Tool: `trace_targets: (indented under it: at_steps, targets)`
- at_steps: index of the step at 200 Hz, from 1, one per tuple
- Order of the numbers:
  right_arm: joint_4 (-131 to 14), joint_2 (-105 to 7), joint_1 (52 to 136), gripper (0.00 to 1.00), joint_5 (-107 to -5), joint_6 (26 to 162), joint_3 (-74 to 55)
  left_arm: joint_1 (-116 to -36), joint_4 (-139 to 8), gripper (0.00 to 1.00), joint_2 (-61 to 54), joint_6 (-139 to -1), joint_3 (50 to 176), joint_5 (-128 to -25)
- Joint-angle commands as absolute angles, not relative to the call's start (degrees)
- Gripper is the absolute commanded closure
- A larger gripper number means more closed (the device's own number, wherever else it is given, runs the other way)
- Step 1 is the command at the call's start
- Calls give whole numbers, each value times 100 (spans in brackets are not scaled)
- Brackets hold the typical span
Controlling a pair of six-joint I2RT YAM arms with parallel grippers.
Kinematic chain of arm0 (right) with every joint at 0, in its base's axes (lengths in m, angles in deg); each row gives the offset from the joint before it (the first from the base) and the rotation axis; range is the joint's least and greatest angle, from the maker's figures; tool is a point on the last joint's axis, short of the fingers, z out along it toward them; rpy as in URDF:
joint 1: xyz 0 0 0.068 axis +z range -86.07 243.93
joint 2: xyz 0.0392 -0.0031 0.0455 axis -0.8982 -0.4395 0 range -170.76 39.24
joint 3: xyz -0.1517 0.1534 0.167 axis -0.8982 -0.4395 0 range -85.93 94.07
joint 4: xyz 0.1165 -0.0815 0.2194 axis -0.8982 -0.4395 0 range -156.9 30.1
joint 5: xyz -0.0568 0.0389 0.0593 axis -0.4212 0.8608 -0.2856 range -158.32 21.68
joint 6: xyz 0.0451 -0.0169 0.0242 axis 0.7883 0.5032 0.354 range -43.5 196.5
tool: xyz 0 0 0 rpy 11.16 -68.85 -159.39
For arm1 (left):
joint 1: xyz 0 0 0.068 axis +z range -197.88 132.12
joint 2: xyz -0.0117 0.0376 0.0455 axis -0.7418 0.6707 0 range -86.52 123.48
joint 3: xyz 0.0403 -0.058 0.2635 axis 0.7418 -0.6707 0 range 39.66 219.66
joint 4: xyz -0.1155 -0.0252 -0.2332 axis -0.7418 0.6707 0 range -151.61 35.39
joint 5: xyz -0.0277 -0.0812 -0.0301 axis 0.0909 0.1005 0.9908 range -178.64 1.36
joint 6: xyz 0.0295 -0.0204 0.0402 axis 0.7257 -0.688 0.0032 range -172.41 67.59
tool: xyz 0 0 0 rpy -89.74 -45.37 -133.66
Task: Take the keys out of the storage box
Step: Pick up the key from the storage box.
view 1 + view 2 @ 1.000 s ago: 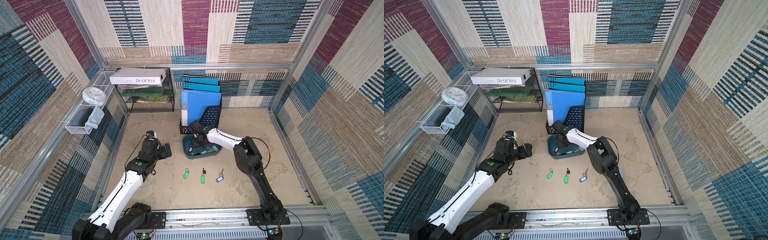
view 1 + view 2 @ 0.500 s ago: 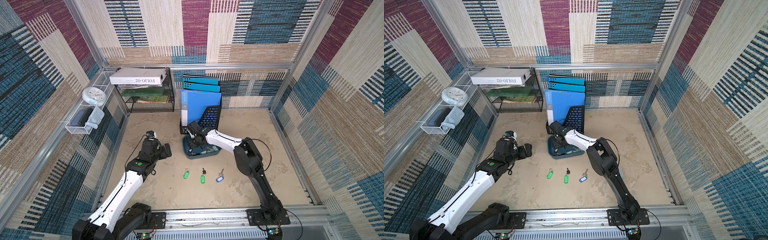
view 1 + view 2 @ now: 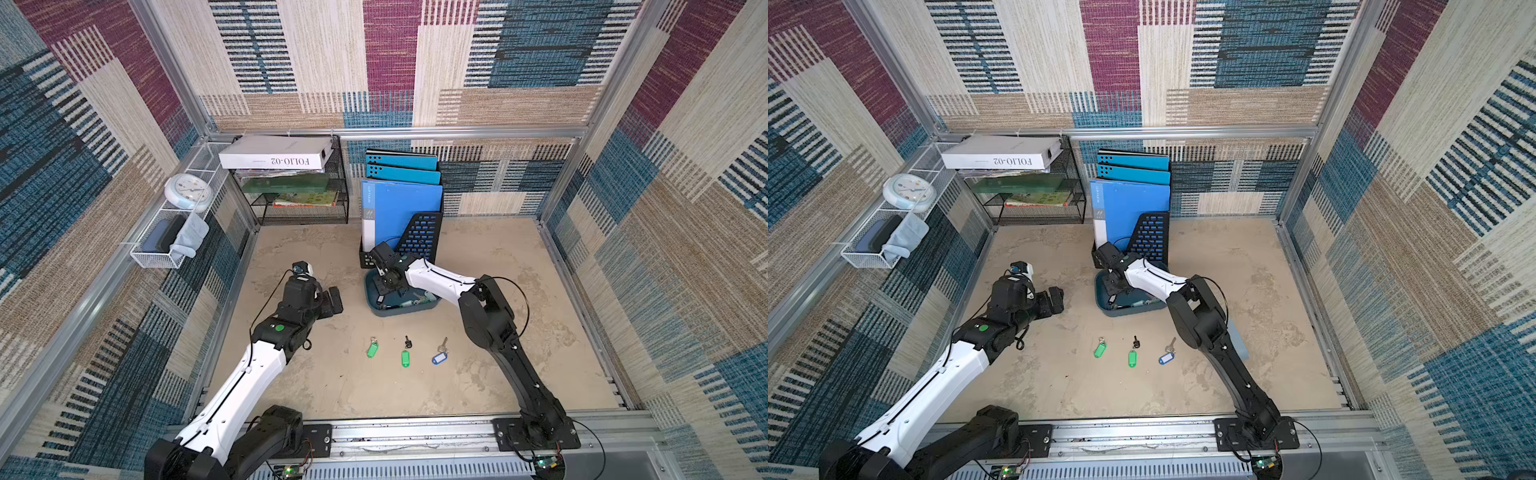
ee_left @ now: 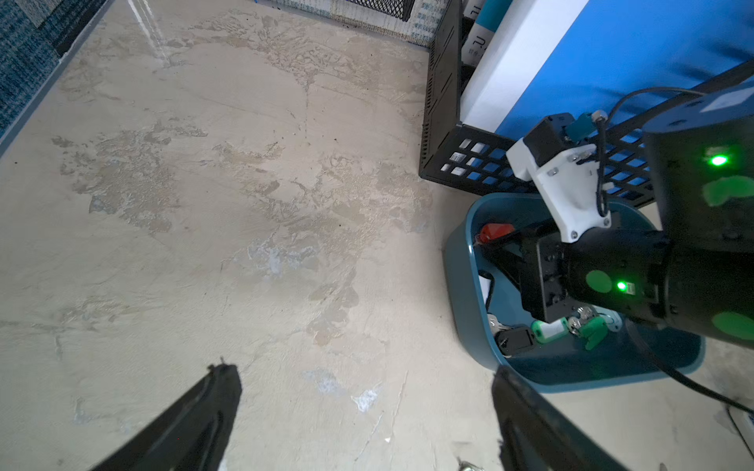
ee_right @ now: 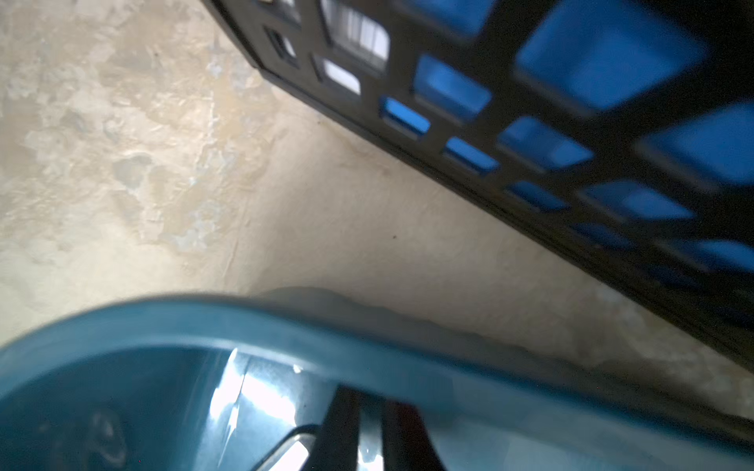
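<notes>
Right fingers (image 5: 334,428) down in storage box (image 4: 455,269), clenched; whether they hold anything too blurred to tell. Keys (image 4: 551,328) in box half hidden under wrist; three more on tabletop (image 3: 332,374). Left fingers (image 4: 196,420) spread, empty.

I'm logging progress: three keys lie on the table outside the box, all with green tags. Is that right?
Not all. Three keys lie on the table outside the box, but only two have green tags; the third has a blue tag. Both top views show it.
</notes>
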State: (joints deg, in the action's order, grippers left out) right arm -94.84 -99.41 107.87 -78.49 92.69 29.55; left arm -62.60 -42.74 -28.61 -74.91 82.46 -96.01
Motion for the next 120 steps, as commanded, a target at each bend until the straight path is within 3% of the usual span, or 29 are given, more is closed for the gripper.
trace_targets:
  at_steps: [1, 11, 120]
  targets:
    - [-9677, -9920, 10777, 95, -8045, 9263, 2934, -6247, -4280, 1, -2882, -7442, 8236, -9627]
    - [-9641, -9855, 10776, 100, -8065, 9259, 2894, -6247, -4280, 1, -2885, -7450, 8231, -9627]
    - [-8881, -8357, 10788, 100, -8069, 9056, 1560, -6245, -4299, 1, -2907, -7451, 8228, -9566]
